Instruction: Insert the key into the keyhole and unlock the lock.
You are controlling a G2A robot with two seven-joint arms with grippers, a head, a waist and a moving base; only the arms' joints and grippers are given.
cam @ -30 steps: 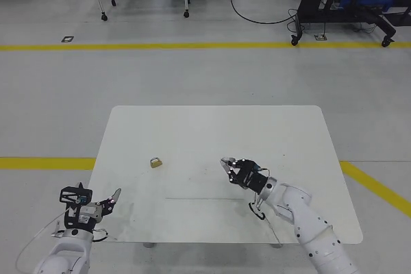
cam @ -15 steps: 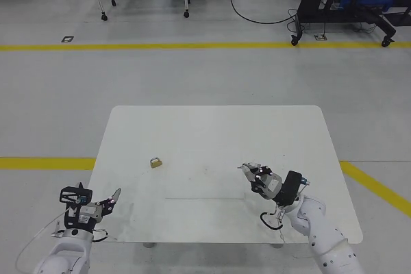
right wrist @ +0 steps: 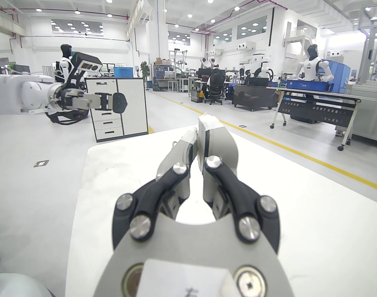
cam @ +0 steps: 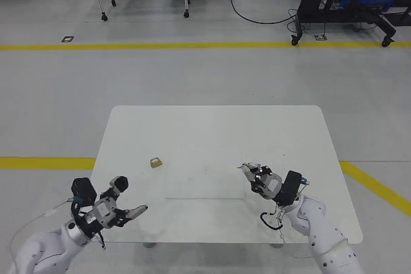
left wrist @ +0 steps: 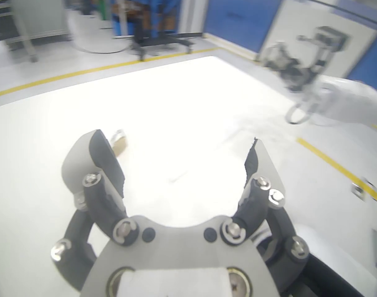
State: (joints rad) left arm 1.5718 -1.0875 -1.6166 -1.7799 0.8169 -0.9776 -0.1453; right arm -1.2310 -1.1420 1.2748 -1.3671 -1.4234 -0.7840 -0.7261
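Brass-toned metal lock (cam: 155, 162), smooth matt table (cam: 212, 130)

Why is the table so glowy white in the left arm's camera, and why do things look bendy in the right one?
Left wrist view: light glares off the table, washing it out around the padlock beyond the open left pincer. Right wrist view: the wide lens seems to bow the table's edge past the shut right pincer.

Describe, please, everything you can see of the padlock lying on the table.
The padlock is small, with a brass-coloured body and a silvery part, seemingly the shackle. It lies on the white table, left of its middle, touching only the tabletop, apart from the left gripper and the right gripper. Finer detail is too small to tell.
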